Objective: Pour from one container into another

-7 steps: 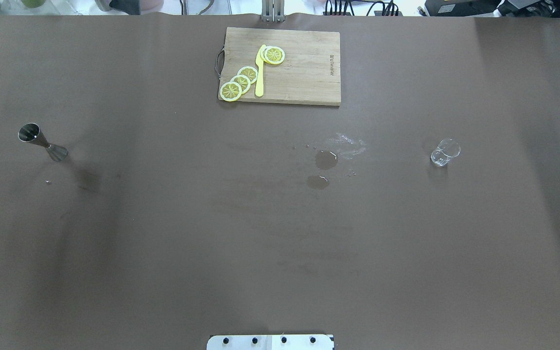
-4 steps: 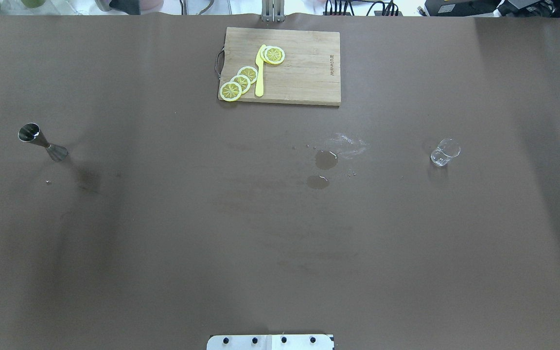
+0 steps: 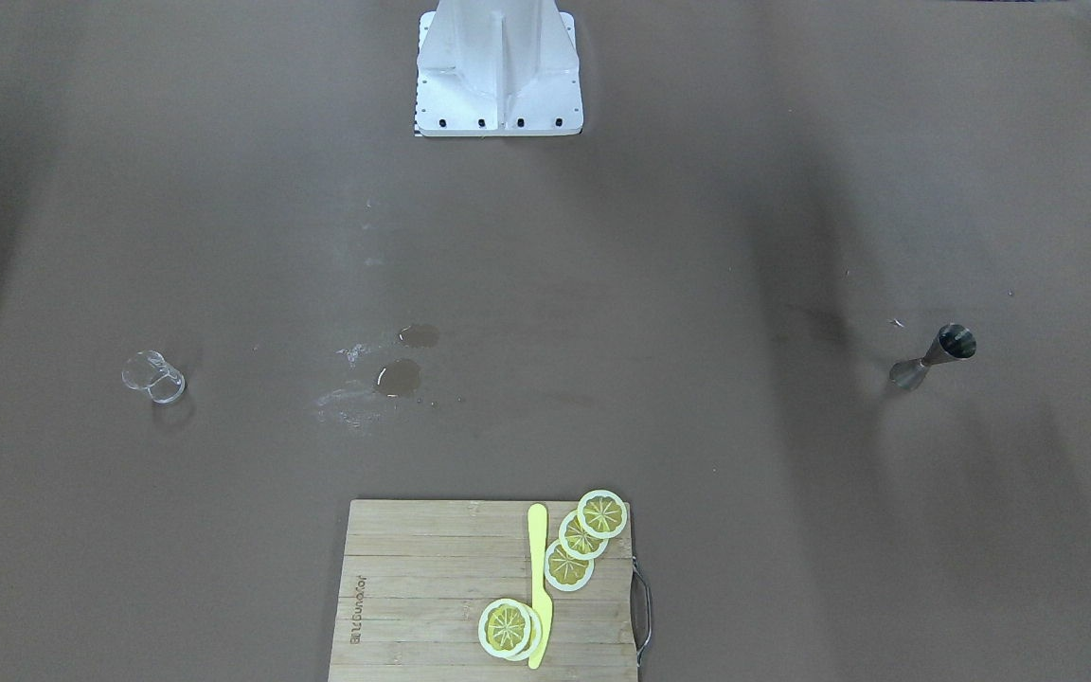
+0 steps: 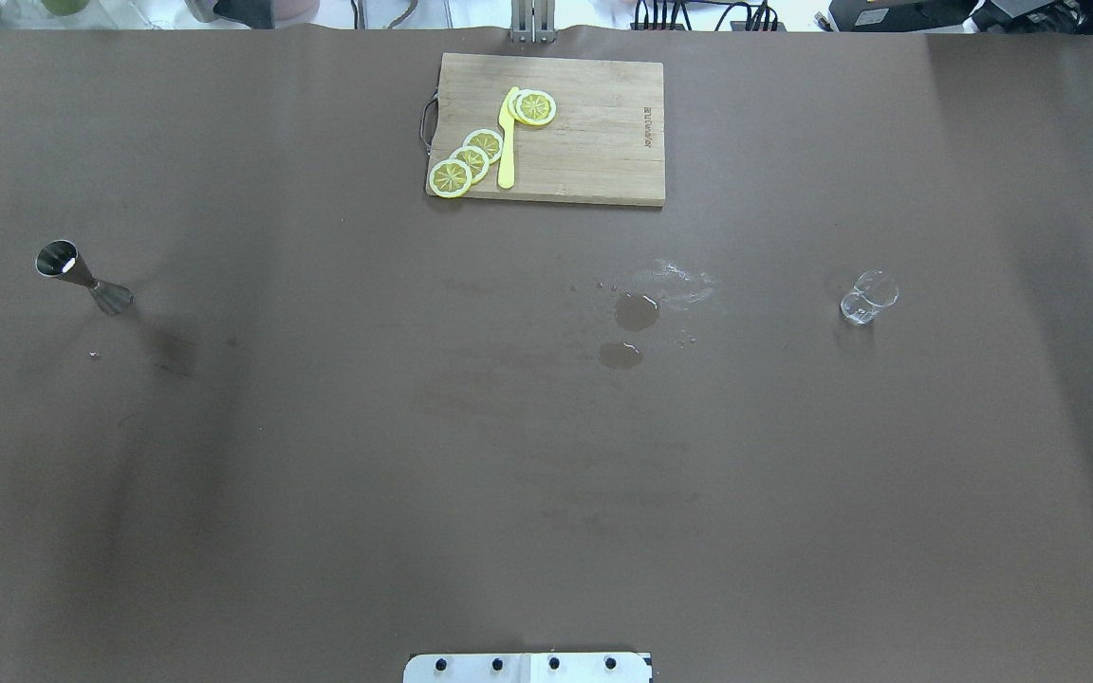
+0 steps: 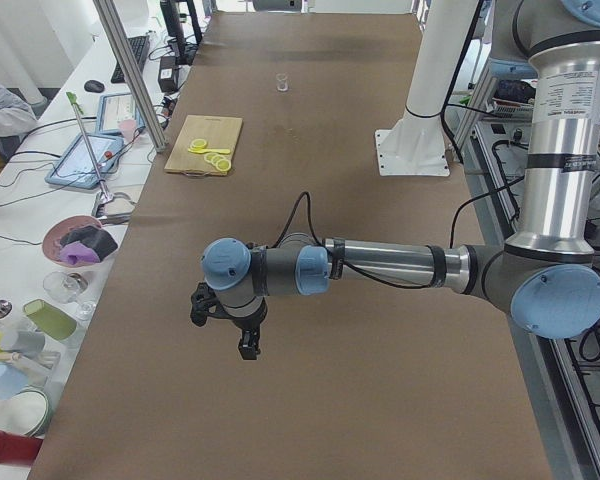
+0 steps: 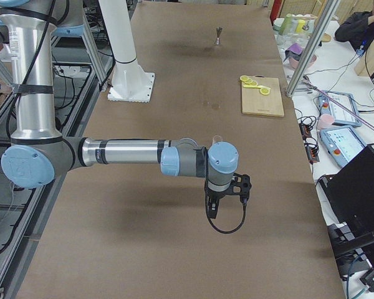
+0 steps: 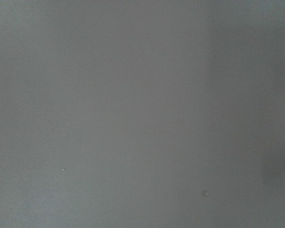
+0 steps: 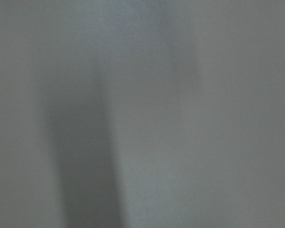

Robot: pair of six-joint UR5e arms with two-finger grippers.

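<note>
Jigger (image 4: 83,281): steel, upright, far left of table. Left gripper (image 5: 248,346): above bare table, jaw spread cannot tell. Spill (image 4: 637,311): wet patches, centre, nearer than cutting board (image 4: 594,142). Beaker (image 4: 869,296): clear glass, upright, right, well apart from jigger. Right gripper (image 6: 212,208): spread cannot tell. Advice: grip jigger at waist, carry level, tip slowly over beaker rim.

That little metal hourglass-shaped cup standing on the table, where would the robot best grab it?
Probably by the narrow waist of the jigger, coming in level from the side. It stands upright, open cone on top; a side grip leaves the mouth clear for pouring, and the cones flaring above and below should stop slipping.
</note>
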